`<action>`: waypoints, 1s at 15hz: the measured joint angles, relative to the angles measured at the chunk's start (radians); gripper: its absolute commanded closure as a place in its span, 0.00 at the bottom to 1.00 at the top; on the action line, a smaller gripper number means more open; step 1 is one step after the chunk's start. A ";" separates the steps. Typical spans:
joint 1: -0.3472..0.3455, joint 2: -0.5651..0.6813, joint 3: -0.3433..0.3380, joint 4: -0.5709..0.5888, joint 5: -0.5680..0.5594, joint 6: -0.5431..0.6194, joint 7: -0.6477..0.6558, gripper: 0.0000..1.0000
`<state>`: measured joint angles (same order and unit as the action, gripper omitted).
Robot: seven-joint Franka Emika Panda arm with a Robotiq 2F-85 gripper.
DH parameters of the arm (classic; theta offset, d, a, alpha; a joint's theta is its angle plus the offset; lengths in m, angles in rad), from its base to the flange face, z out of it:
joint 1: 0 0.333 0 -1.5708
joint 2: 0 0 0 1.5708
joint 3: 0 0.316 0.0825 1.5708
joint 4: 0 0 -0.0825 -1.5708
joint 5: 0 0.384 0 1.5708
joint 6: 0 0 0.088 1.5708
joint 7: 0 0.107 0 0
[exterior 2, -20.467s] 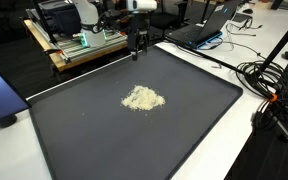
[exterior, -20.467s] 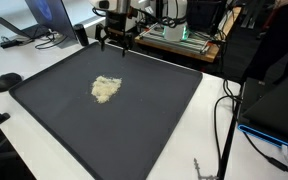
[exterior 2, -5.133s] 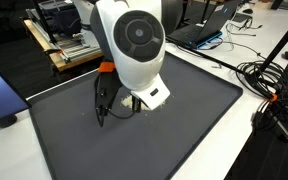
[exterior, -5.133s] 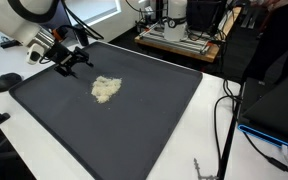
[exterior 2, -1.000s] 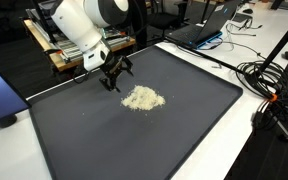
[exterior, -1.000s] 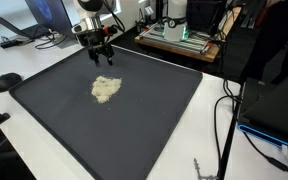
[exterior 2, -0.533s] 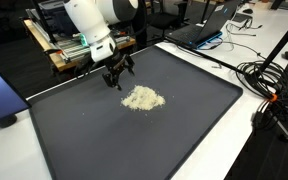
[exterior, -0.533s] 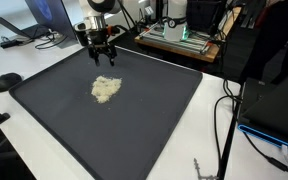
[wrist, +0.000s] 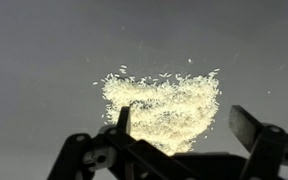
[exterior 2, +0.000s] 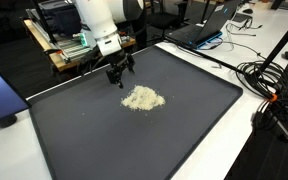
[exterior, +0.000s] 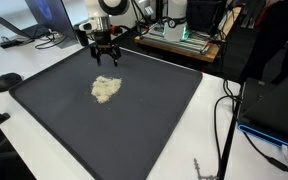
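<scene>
A small heap of pale rice-like grains lies near the middle of a large dark mat. My gripper hangs just above the mat beyond the heap, toward the back edge, and touches nothing. In the wrist view the grains spread out ahead of the gripper, whose two fingers stand wide apart with only mat and grains between them. The gripper is open and holds nothing.
A black mouse lies on the white table beside the mat. A laptop stands at the back. Cables trail along one side. A wooden rack with electronics sits behind the mat.
Over the last second the arm has come down and moved a short way in toward the heap, staying just behind the heap. The jaws stayed open and the grains did not move.
</scene>
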<state>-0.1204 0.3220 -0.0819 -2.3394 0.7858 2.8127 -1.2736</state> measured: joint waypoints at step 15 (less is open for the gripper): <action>0.256 -0.026 -0.076 -0.184 -0.193 0.395 0.044 0.00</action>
<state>0.1352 0.2961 -0.1583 -2.5233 0.5931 3.2080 -1.2291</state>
